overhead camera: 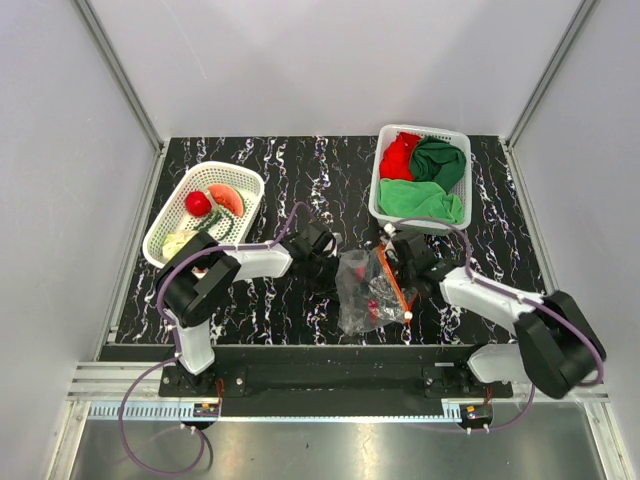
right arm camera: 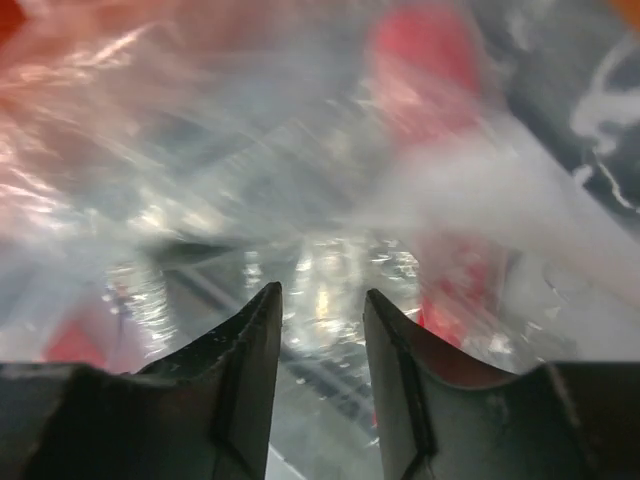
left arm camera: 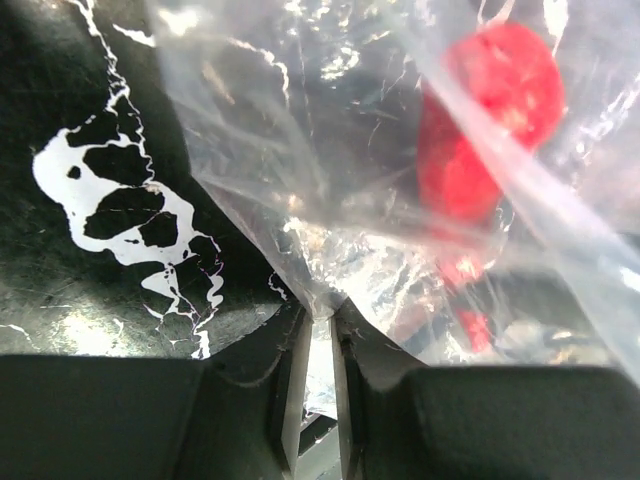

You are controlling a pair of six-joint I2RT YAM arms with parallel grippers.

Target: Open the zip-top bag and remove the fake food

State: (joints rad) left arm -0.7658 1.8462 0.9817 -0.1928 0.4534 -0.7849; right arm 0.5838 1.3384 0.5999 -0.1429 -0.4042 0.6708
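The clear zip-top bag (overhead camera: 358,292) lies between both arms, its orange-red zip strip (overhead camera: 394,281) on the right side. Red fake food (left arm camera: 482,125) shows through the plastic; the same red piece (right arm camera: 425,60) is blurred in the right wrist view. My left gripper (overhead camera: 331,266) is at the bag's left edge, and its jaws (left arm camera: 322,312) are pinched shut on a fold of the bag's plastic. My right gripper (overhead camera: 399,264) sits at the zip strip side. Its jaws (right arm camera: 322,300) stand apart, with the bag's plastic (right arm camera: 250,180) just ahead and nothing gripped between them.
A white mesh basket (overhead camera: 165,225) at the left holds a watermelon slice (overhead camera: 229,198), a red round fruit (overhead camera: 198,203) and a pale green cabbage (overhead camera: 179,243). Another white basket (overhead camera: 376,190) at the back right holds red and green cloths (overhead camera: 425,175). Grey walls enclose the black marbled table (overhead camera: 300,160).
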